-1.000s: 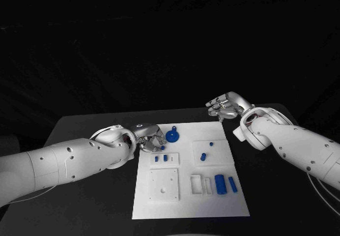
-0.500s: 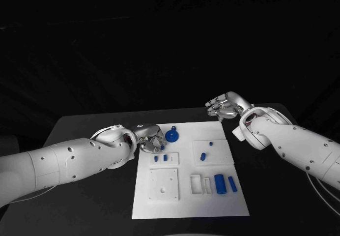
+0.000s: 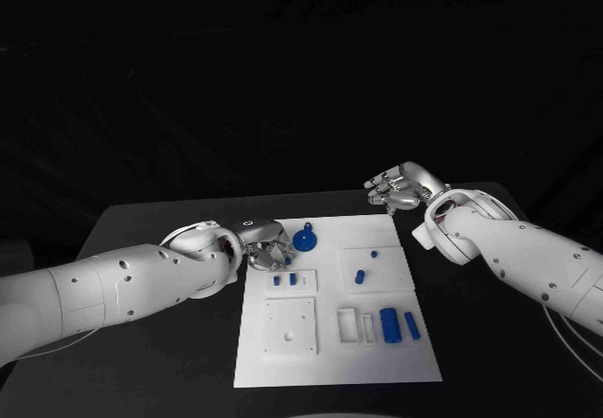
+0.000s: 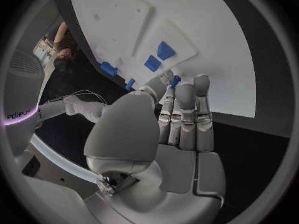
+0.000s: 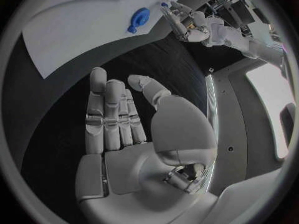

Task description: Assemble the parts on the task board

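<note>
A white task board (image 3: 337, 348) is seen at the centre of the black bench (image 3: 151, 348), with most blue parts (image 3: 400, 326) lying loose, so assembly is judged barely begun. A small blue piece (image 4: 176, 78) is pinched by the left hand (image 3: 267, 252) at nine o'clock. The right hand (image 3: 400, 187), at one o'clock, is held partly closed and empty. Nothing is seen changed from earlier.

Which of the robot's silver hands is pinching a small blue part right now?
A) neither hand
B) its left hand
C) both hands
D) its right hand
B: the silver left hand pinches a small blue part at its fingertips above the white task board, while the silver right hand is partly closed, holding nothing.
</note>
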`<state>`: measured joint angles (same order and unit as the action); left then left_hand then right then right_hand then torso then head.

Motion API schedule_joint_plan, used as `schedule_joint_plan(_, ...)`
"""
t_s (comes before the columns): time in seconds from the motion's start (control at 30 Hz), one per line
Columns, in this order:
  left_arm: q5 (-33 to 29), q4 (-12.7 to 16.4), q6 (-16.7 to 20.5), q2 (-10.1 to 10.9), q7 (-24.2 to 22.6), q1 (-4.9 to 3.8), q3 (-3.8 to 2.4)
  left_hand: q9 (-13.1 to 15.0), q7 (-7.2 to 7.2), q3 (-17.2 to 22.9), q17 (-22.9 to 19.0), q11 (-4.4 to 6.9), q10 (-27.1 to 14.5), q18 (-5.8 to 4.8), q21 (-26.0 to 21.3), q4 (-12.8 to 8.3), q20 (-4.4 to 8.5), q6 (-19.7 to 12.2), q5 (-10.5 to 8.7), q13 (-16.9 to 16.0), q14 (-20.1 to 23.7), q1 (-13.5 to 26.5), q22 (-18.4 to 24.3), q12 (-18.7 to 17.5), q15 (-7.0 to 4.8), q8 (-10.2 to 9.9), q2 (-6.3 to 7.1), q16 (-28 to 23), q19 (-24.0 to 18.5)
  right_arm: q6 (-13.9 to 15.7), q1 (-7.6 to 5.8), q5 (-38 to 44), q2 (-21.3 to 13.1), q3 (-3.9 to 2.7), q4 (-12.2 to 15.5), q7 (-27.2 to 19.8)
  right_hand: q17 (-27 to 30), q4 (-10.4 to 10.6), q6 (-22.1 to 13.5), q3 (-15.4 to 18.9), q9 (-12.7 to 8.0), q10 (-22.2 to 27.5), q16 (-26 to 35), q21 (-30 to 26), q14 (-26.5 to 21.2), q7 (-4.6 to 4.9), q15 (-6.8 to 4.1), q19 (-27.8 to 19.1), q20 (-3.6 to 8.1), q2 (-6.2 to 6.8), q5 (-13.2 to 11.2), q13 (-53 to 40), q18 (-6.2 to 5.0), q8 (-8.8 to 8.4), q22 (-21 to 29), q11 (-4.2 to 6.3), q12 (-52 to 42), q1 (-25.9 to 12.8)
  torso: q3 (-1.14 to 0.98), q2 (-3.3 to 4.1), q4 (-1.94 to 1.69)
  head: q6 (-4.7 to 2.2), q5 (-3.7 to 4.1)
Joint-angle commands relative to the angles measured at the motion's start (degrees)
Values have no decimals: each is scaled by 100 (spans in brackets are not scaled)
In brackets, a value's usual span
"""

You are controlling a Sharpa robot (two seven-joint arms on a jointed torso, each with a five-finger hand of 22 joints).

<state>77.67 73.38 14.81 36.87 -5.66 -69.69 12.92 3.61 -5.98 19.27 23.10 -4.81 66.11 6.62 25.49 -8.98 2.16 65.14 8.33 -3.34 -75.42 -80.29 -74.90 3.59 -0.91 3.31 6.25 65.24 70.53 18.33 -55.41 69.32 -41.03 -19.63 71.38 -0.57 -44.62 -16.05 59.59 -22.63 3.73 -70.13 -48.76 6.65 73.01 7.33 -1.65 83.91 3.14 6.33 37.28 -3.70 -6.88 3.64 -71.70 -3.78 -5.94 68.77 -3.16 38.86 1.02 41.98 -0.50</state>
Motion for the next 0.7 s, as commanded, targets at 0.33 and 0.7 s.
schedule_joint_plan(0.33,48,19,-20,15,-57,-1,-3,-2,7,9,8,18,-7,60,43,-54,9,43,26,-7,40,2,-121,7,-19,28,-70,25,-47,-56,3,43,9,-2,-30,-22,7,12,-8,-12,1,-23,-23,26,20,44,18,215,-39,-4,-3,9,-265,-7,4,-25,19,-67,0,1,1,7,0)
schedule_joint_plan(0.7,59,37,9,53,-76,-1,-4,-1,6,16,3,15,-3,67,60,-71,4,57,28,-6,38,5,-119,5,-13,29,-78,22,-53,-61,3,40,13,-2,-51,-23,11,10,-10,-4,1,-21,-25,39,22,45,18,216,-38,-4,0,9,-266,-7,33,-25,20,-69,-1,0,0,18,11)
